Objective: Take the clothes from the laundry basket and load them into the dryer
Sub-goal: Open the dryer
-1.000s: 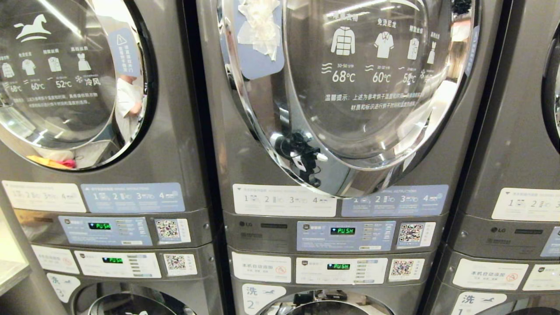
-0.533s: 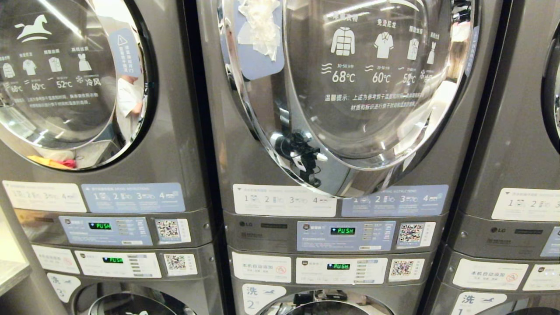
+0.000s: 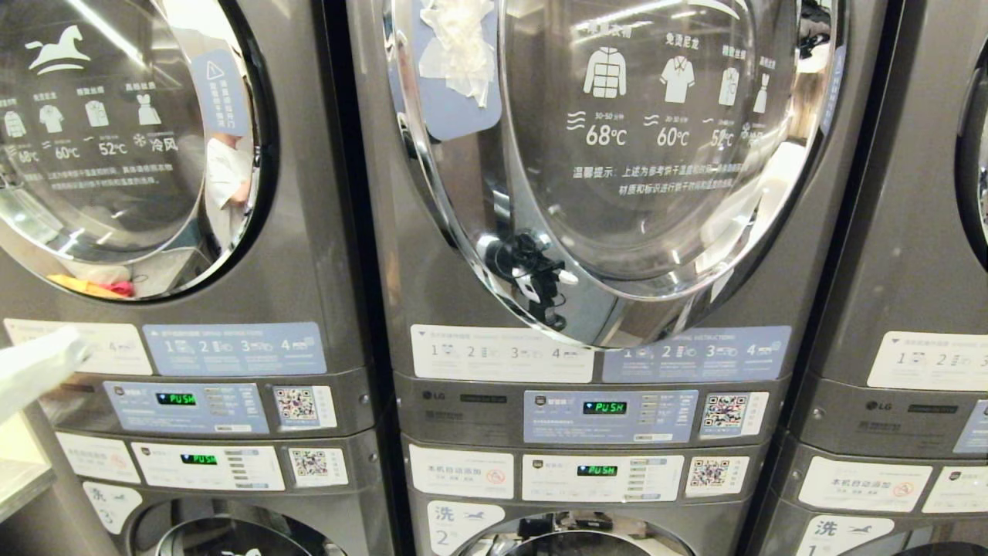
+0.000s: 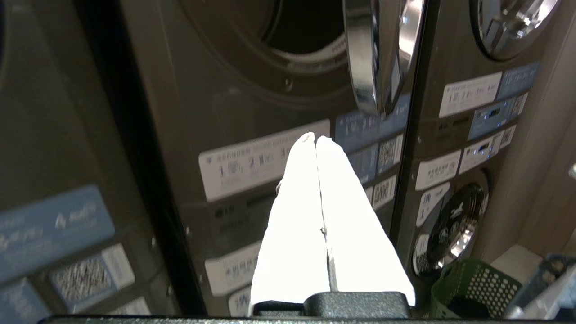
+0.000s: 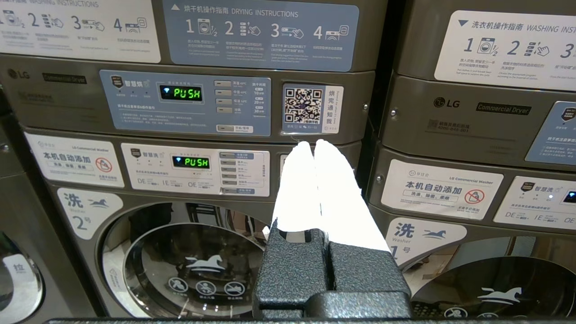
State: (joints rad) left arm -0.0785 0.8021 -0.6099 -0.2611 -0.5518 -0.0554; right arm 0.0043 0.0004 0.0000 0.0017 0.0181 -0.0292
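- Left gripper (image 4: pixel 316 138) now enters your head view at the lower left, fingers pressed together, empty.
- Treat this as the reach starting; dryer door (image 3: pixel 617 154) shows ajar, laundry basket (image 4: pixel 472 288) untouched.
- Right gripper (image 5: pixel 313 144) sits parked, pressed together.

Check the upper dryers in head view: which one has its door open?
The middle dryer: its chrome-rimmed door is swung out toward the camera. The left dryer has its door flush and shut; the right one is mostly out of frame.

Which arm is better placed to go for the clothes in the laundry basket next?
Right, probably. The right gripper is shut and empty, with the green laundry basket on its side; the left gripper is by the open dryer door.
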